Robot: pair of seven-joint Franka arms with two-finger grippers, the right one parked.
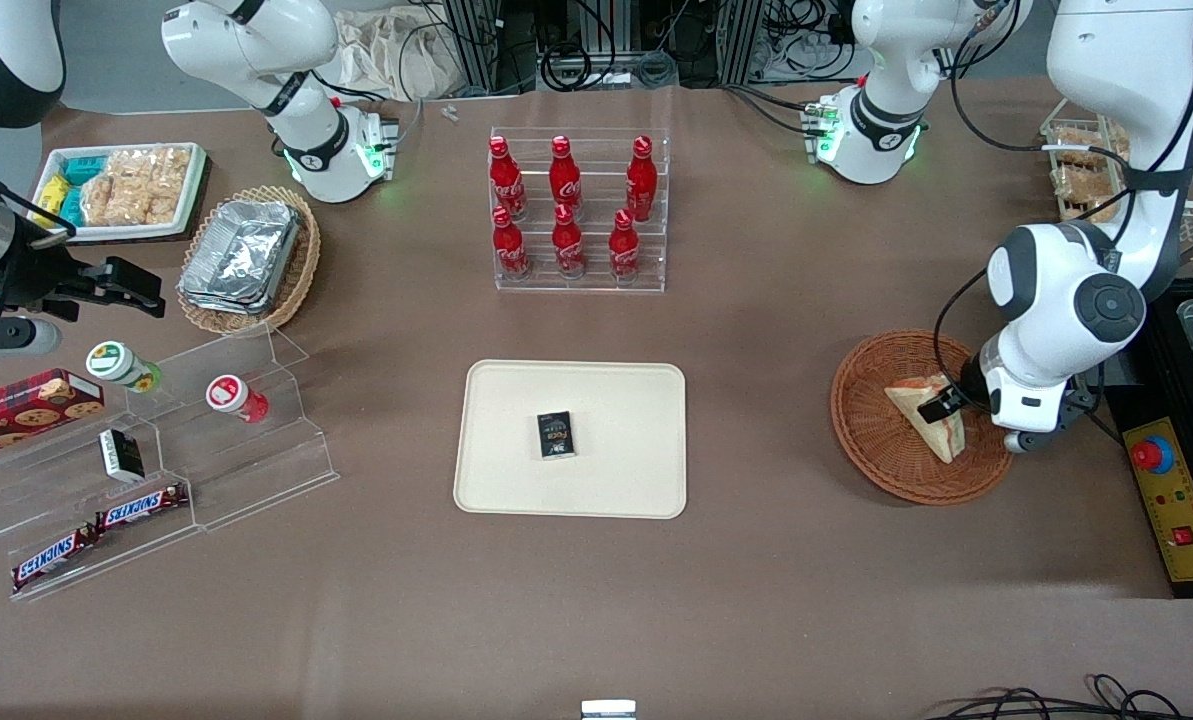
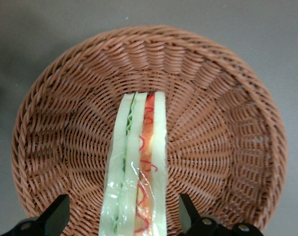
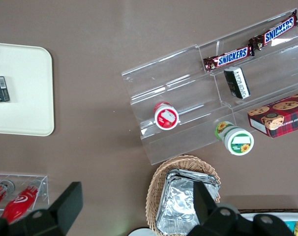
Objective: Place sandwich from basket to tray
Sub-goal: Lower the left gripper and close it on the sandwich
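Claw low over the basket, fingers spread, one fingertip on each flank of the sandwich; gaps visible on both sides, no contact. In the front view the wrist housing hides most of the claw; only one dark fingertip shows against the bread.

Sandwich lies inside the basket, its filling edge facing the wrist camera. The end nearest that camera is cut off by the frame, so its full length is not visible there. Front view shows the wedge partly covered by the arm.

Basket rim is cut off at the bottom of the wrist view; bare wicker on either side of the sandwich. Basket sits at the working arm's end of the surface.

Tray well apart from the basket, mid-surface, carrying a small dark packet near its centre; the rest of the tray is bare. Open brown surface between basket and tray. A rack of red bottles stands farther from the front camera than the tray.
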